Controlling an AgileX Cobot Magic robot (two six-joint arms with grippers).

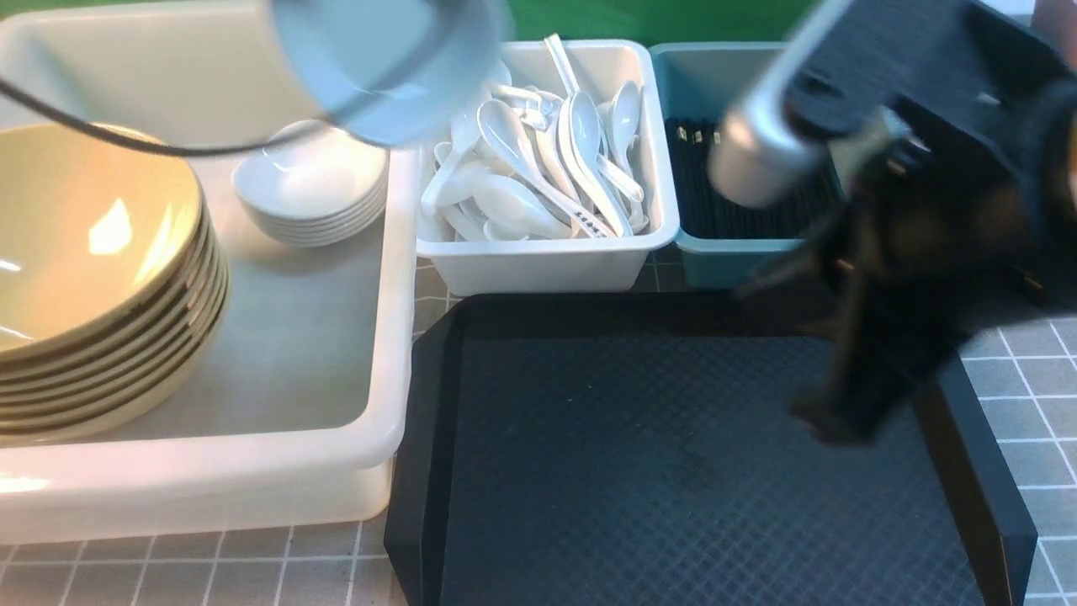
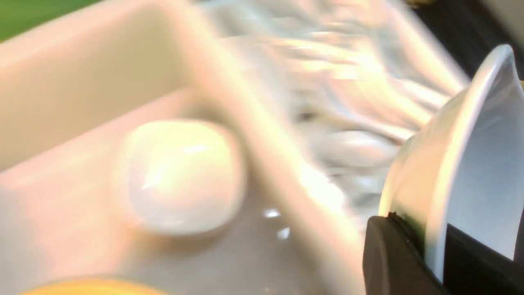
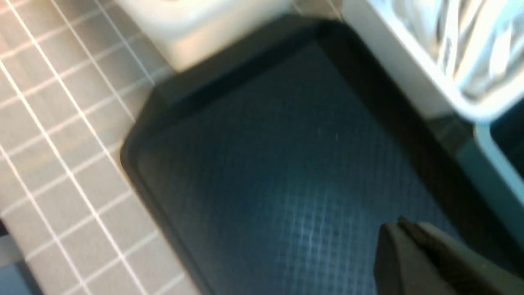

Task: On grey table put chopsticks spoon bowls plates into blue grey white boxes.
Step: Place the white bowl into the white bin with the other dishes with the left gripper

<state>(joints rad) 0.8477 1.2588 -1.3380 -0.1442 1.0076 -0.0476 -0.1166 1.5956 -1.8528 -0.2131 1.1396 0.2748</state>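
left wrist view shows the left gripper clamped on a white plate, held tilted by the big white box. best to level it over the plate stack before letting go. right gripper is closed, empty.

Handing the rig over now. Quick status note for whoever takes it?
Left gripper: shut on a white plate, raised near the plate stack.
Right gripper: shut, empty, over the black tray.
Done: bowls and plate stack in the large white tub; spoons in the grey-white box; chopsticks in the teal box.
To do: set the held plate on the stack; nothing else loose in view.
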